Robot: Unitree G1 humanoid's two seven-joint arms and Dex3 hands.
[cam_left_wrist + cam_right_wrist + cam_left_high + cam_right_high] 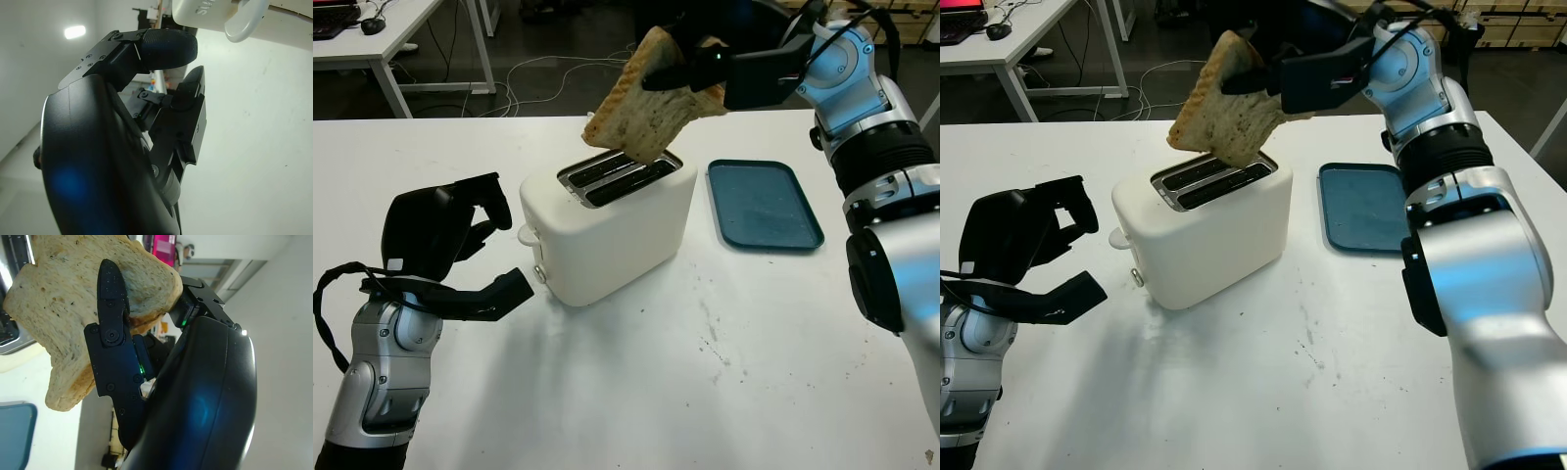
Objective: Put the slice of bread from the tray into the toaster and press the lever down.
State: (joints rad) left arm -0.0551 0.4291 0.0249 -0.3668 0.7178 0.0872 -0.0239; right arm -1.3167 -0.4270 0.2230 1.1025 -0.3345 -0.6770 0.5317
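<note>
**Bread held over the toaster, tray bare**

While your right hand [705, 73] hangs in the air above the toaster [607, 230], its fingers [110, 308] are clamped on the slice of bread [641, 108], one finger pressed across the broad face of the slice and the others behind it. You can see the bread tilted, its lower corner pointing down from the fingers toward the two slots [619, 177] in the toaster's top, just above them and not yet inside. The upper crust sits up among the fingers, close to the palm.

Below and beyond the bread, the white toaster stands on the white desk [705, 392] with its slots open and dark. Its lever [244, 24] is on the end that faces your left hand [445, 240]; in the left wrist view you see it as a pale loop just past the fingertips [168, 46], apart from them. That hand holds nothing and hovers beside the toaster, with its fingers bent part way toward the toaster's side, though not touching it.

On the far side of the toaster from your left hand lies the teal tray [764, 204], flat on the desk and a little apart from the toaster, below your right forearm. Some dark crumbs [710, 343] speckle the desk nearer to you than the toaster.
</note>
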